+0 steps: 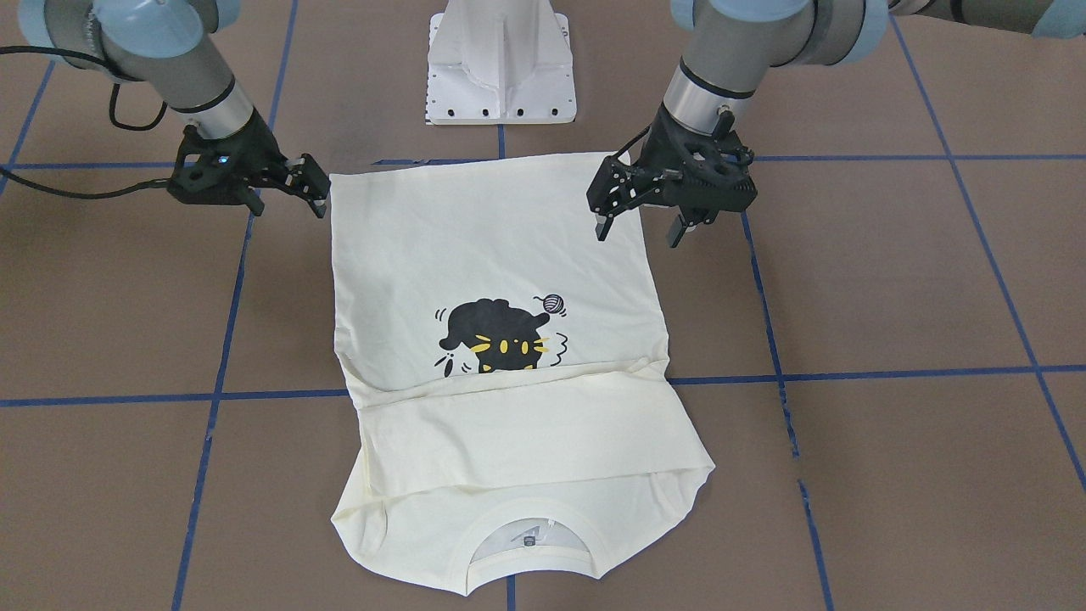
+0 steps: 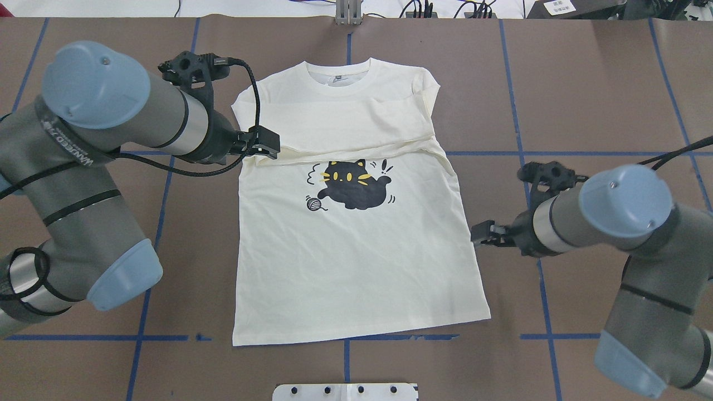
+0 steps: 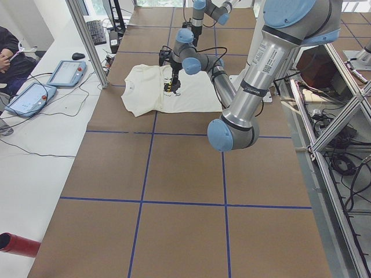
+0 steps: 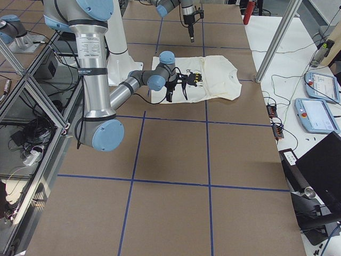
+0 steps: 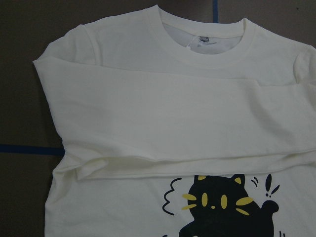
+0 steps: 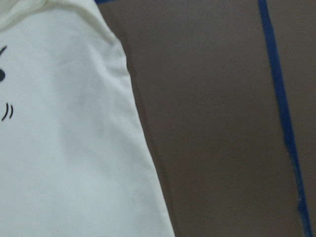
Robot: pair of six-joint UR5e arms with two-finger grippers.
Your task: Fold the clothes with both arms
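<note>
Left hand, fingers apart, above T-shirt

The T-shirt was plain cream, printed with a black cat with yellow eyes and whiskers beside a black-lined yarn ball. The table under it was brown, marked with a grid of blue tape lines. The left arm and right arm were grey metal with light blue joint caps, the left gripper and right gripper black, and the pedestal base white.
</note>
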